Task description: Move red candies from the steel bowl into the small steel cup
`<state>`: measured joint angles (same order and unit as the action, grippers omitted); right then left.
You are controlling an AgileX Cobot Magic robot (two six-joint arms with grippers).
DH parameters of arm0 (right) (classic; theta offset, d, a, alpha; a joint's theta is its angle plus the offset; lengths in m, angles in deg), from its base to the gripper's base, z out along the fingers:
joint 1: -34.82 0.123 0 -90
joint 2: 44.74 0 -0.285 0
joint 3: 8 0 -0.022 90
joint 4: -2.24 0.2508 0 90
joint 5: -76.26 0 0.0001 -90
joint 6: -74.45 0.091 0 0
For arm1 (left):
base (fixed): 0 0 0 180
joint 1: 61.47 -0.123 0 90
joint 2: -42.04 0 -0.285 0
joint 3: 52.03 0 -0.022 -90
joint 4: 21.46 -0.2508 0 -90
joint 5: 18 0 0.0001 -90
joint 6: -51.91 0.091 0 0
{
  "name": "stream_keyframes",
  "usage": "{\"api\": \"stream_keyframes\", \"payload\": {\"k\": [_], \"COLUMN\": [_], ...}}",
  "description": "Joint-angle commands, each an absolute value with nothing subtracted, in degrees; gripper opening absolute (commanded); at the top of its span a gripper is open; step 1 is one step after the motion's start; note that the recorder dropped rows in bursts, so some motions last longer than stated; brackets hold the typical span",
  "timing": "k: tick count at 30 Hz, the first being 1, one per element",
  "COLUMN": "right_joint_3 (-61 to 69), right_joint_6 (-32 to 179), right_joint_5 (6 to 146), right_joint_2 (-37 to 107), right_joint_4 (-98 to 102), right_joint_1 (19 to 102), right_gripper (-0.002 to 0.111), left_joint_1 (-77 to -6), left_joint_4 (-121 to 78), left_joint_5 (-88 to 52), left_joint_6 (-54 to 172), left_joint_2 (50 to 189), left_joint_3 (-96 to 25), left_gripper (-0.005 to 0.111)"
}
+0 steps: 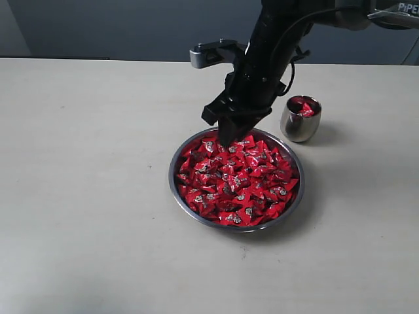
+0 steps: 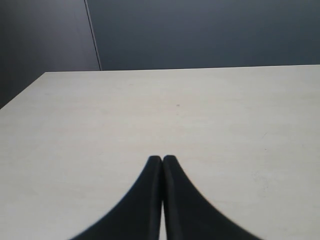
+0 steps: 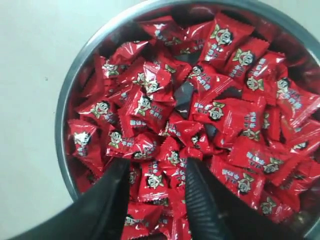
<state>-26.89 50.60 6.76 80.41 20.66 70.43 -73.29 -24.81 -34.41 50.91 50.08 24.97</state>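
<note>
The steel bowl (image 1: 177, 190) sits mid-table, heaped with red candies (image 1: 239, 180). My right gripper (image 1: 230, 139) hangs open at the pile's far edge, its tips still above the top candies. In the right wrist view the right gripper (image 3: 156, 165) hovers above the heap, with the bowl's rim (image 3: 62, 135) beside it. The small steel cup (image 1: 300, 124) stands upright to the right behind the bowl with red candies (image 1: 306, 109) inside. My left gripper (image 2: 162, 159) is shut on nothing over bare table and does not show in the exterior view.
The pale tabletop (image 1: 85, 196) stretches wide on all sides of the bowl. A dark wall (image 1: 131, 26) runs behind the table's far edge. The right arm's black body (image 1: 268, 46) leans in from the upper right, close to the cup.
</note>
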Motion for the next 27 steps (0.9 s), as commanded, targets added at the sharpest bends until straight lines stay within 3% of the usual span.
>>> {"api": "stream_keyframes", "payload": {"k": [1, 14, 24, 27], "right_joint_3": [-26.9, -28.32, -28.32, -25.06], "right_joint_6": [50.84, 50.26, 50.52, 50.52], "right_joint_5": [13.04, 27.65, 28.2, 36.55], "right_joint_2": [77.64, 75.63, 75.63, 72.54], "right_joint_4": [18.53, 12.76, 14.37, 14.51], "right_joint_1": [70.44, 70.22, 70.22, 70.19], "right_gripper": [0.037, 0.037, 0.037, 0.037], "left_joint_1": [-72.75, -72.75, -72.75, -72.75], "left_joint_4": [-25.14, -25.14, -25.14, -25.14], "left_joint_5": [-34.3, -34.3, -34.3, -34.3], "left_joint_6": [50.77, 50.77, 50.77, 50.77], "left_joint_2": [49.82, 49.82, 49.82, 49.82], "left_joint_3": [25.19, 25.19, 25.19, 25.19], "left_gripper": [0.0, 0.0, 0.0, 0.0]}}
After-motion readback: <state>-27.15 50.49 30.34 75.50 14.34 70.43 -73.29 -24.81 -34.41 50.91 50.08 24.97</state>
